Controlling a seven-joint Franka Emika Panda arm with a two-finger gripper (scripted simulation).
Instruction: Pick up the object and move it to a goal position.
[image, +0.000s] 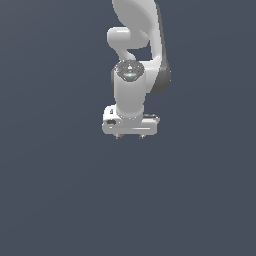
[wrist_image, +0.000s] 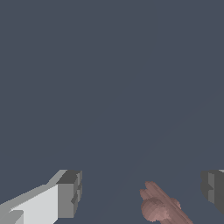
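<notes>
The floor (image: 55, 200) is the biggest thing in either view: one flat, dark blue-grey surface filling the whole picture, w/ no edge, wall or rim visible anywhere. There's open room on every side of the tool in the exterior view, and no container shows in either view.

Next is the arm (image: 132, 60), white w/ a dark grey panel along the side toward the exterior view's right. It comes down from the top of the exterior view, bends at a rounded joint and ends in a thick vertical wrist carrying a dark round cap w/ small lights.

Below the wrist sits the gripper (image: 129, 136), a wide white block w/ two very short tips poking out underneath (only barely visible from outside). In the wrist view the gripper (wrist_image: 142, 194) has its jaws well apart: one finger (wrist_image: 65, 197) white w/ a grey pad, the other finger (wrist_image: 214, 190) just a grey pad cut off by the picture's edge. Wide gap between them, nothing clamped.

Smallest is the object (wrist_image: 158, 205), a stubby reddish-pink lump w/ a rounded knob and ridged body. It lies in the gap between the fingers, nearer the cut-off finger, touching neither. Whether it rests on the floor can't be told. It's barely visible in the exterior view.
</notes>
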